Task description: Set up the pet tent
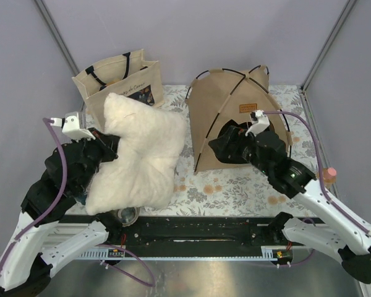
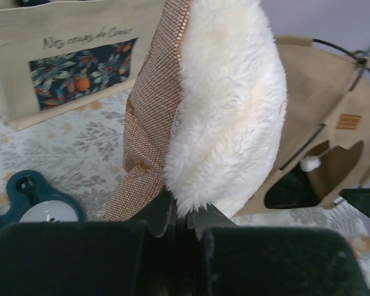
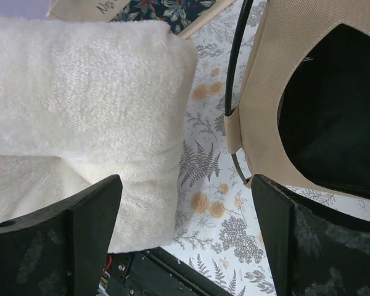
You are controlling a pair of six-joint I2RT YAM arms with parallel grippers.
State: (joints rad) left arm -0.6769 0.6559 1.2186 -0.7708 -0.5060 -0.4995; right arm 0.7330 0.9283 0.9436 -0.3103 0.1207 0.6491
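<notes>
The tan pet tent (image 1: 232, 105) stands upright at the back right of the table, its black poles arched over it and a brown label patch (image 1: 250, 106) above the doorway. It shows in the left wrist view (image 2: 324, 105) with its white pompom (image 2: 308, 163), and in the right wrist view (image 3: 268, 92). My left gripper (image 2: 184, 219) is shut on the edge of the fluffy cream pillow (image 1: 139, 154) and holds it lifted left of the tent. My right gripper (image 3: 185, 240) is open and empty, in front of the tent's doorway.
A beige tote bag (image 1: 120, 77) with black handles and floral print stands at the back left. A teal tool (image 2: 31, 197) lies on the floral tablecloth (image 1: 235, 185). A small pink-capped bottle (image 1: 328, 174) sits at the right edge.
</notes>
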